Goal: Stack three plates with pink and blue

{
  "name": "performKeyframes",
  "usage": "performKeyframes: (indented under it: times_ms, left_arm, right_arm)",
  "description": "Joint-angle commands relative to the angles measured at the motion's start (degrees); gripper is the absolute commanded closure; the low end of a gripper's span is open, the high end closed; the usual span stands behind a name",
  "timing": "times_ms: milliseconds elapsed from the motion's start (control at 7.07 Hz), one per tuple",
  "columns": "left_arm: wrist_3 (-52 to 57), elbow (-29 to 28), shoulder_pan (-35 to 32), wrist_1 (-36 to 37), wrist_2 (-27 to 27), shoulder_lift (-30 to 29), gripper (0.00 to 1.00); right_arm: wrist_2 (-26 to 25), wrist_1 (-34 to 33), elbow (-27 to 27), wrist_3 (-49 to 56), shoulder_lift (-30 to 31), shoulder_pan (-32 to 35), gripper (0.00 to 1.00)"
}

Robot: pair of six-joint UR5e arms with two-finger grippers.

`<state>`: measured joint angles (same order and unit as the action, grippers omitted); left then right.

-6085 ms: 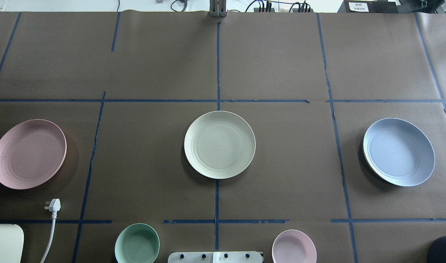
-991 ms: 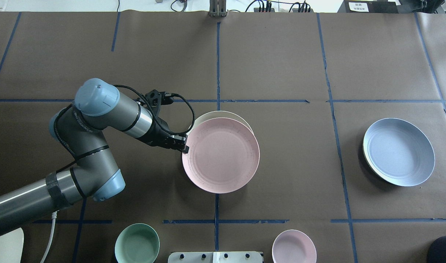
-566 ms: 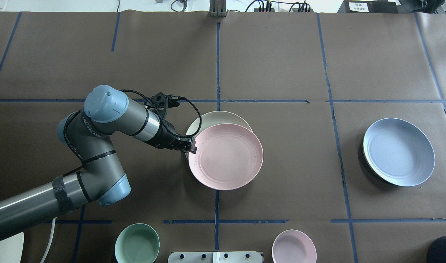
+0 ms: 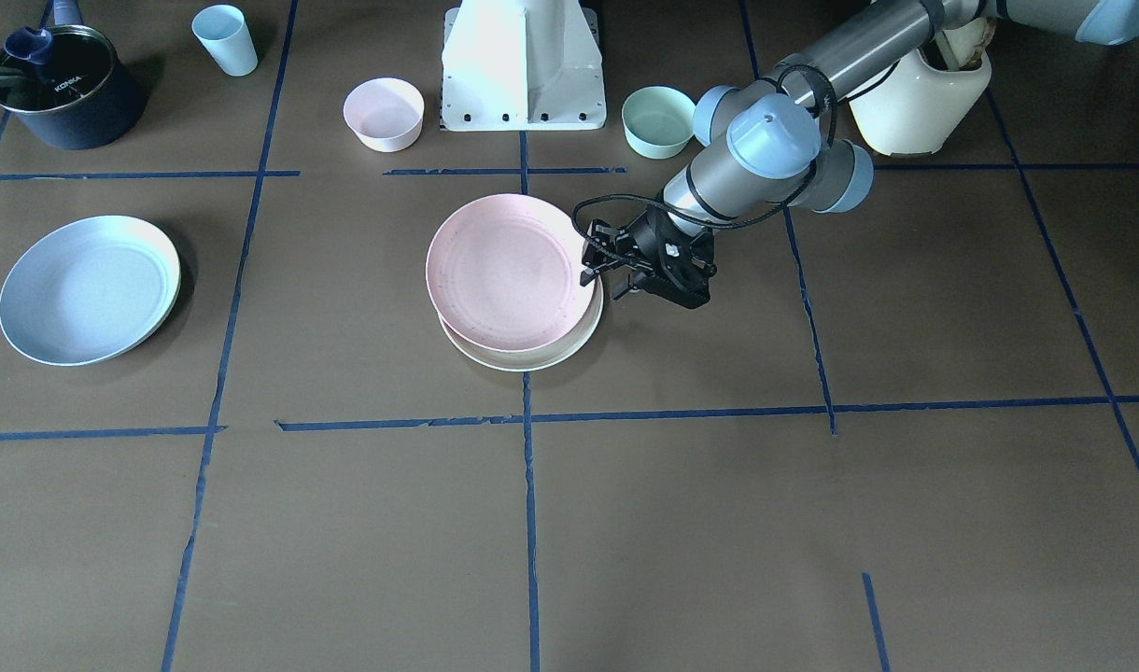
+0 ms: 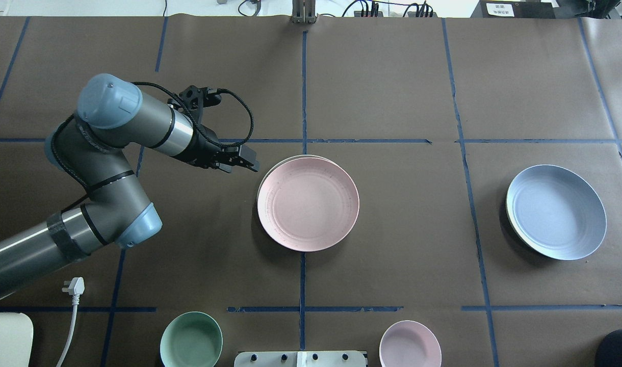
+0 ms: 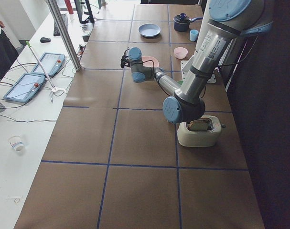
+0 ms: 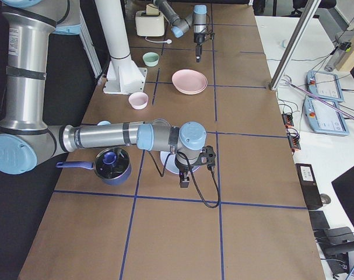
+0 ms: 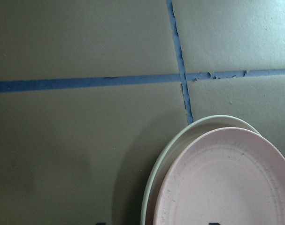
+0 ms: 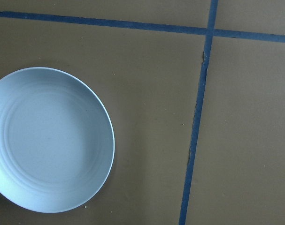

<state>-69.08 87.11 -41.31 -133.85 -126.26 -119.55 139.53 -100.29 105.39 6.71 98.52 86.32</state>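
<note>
Front camera: my left gripper [image 4: 592,264] has its jaws spread and holds nothing. Its tips sit just beside the rim of the pink plate [image 4: 504,271]. That plate is round, shallow and matte. It lies on the cream plate [image 4: 532,362], a little off-centre, so a cream crescent shows on the side away from the robot. The blue plate [image 4: 84,289], of the same shape, lies alone beyond the stack from the jaws and well apart from them. Everything rests on brown paper [image 4: 812,523] gridded with blue tape [image 4: 528,523].

Overhead: a strip of bare paper separates the fingertips from the pink rim, and the stack lies just ahead of them. Only a thin cream sliver shows at the stack's far edge. Faint concentric ridges ring the pink and the blue.

Left side camera: the left gripper is near the pink plate, too small for detail.

Right side camera: my right gripper [image 7: 184,179] points down over the blue plate and hides most of it. I cannot tell whether its jaws are open or closed.

Left wrist: the pink plate, finely speckled, lies on the cream one, whose rim curves outside it. Two dark fingertips barely show at the bottom edge, wide apart.

Right wrist: the blue plate, smooth with shallow rings, lies on the paper beside a tape crossing.
</note>
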Motion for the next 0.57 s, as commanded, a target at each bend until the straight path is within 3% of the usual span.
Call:
performKeyframes:
  times_ms: [0, 142, 283, 425]
  left_arm:
    - [0.08, 0.69, -5.69, -0.27, -7.31, 3.26, 0.22]
    - [0.08, 1.82, -5.71, -0.18, -7.25, 4.41, 0.21]
    - [0.08, 1.92, -5.71, -0.18, -7.25, 4.5, 0.2]
    - [0.0, 1.92, -5.8, -0.18, -7.16, 4.51, 0.19]
  right_arm:
    - [1.36, 8.38, -4.1, -3.52, 0.7, -1.76, 0.0]
    - [2.32, 20.11, -9.62, -7.55, 1.66, -3.25, 0.0]
    - [2.07, 31.62, -12.89, -18.98, 1.85, -6.74, 0.0]
    - [1.98, 40.79, -13.27, -29.8, 2.81, -9.74, 0.01]
